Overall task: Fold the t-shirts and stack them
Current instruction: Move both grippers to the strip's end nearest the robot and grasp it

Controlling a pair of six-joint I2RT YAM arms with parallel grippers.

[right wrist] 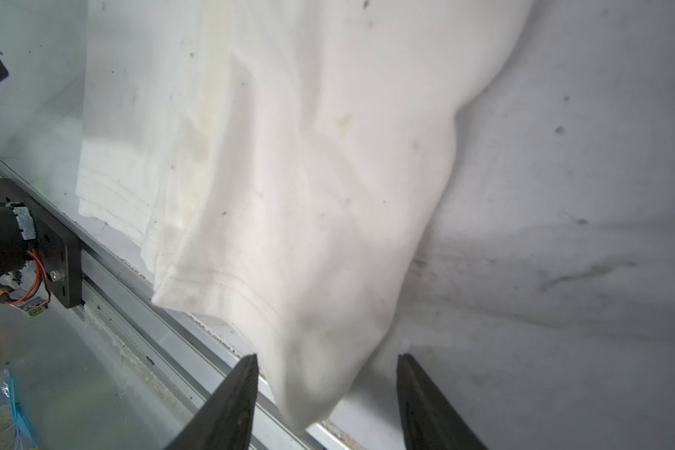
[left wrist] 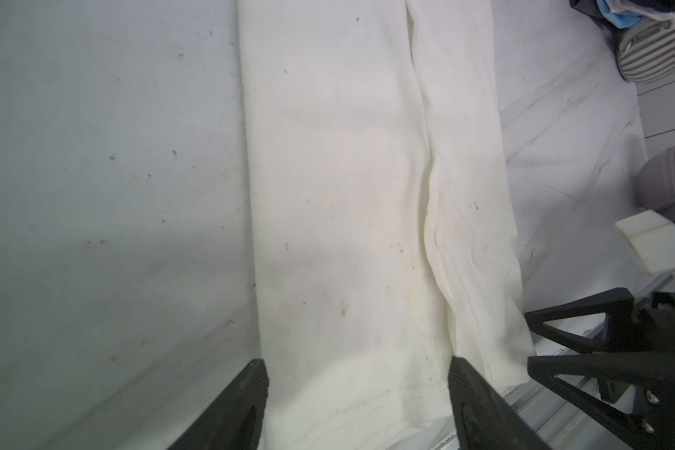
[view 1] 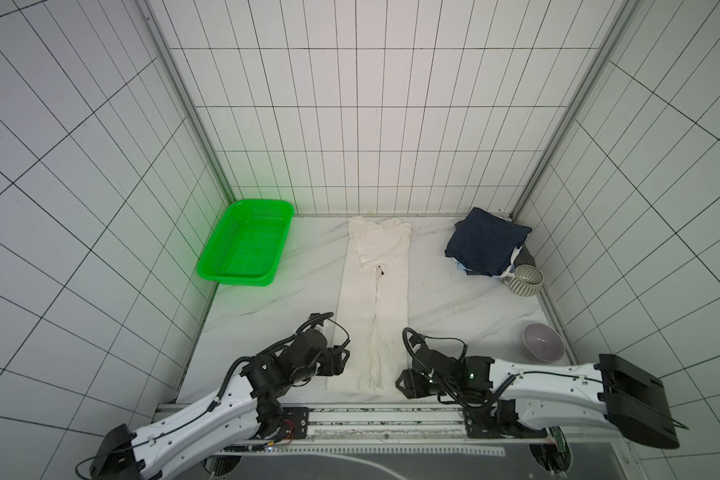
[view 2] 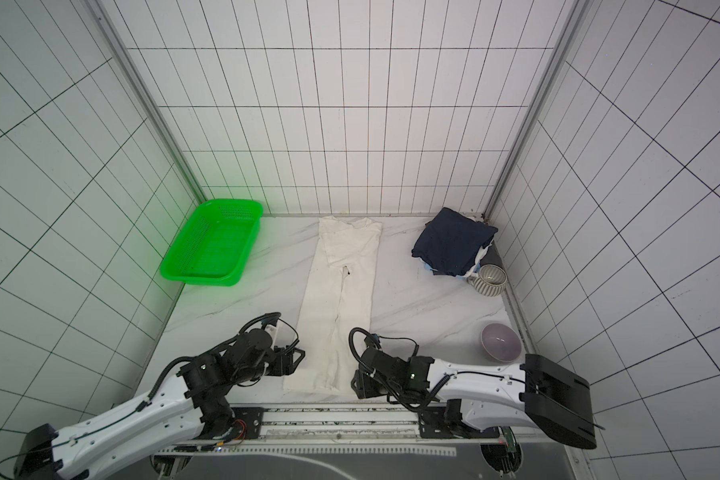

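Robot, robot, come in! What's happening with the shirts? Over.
Left claw open, right claw open, both at the near hem. Cream shirt lying in a long strip, sides folded in. Nothing in the way.

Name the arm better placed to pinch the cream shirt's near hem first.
Right, probably: the hem corner of the cream shirt lies inside the open right gripper, while the left gripper spans wide flat cloth.

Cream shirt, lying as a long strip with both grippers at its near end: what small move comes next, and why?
Probably close both grippers on the near hem. The cream shirt lies folded into a narrow strip, and the left gripper and right gripper each stand open astride that hem, with nothing pinched yet.
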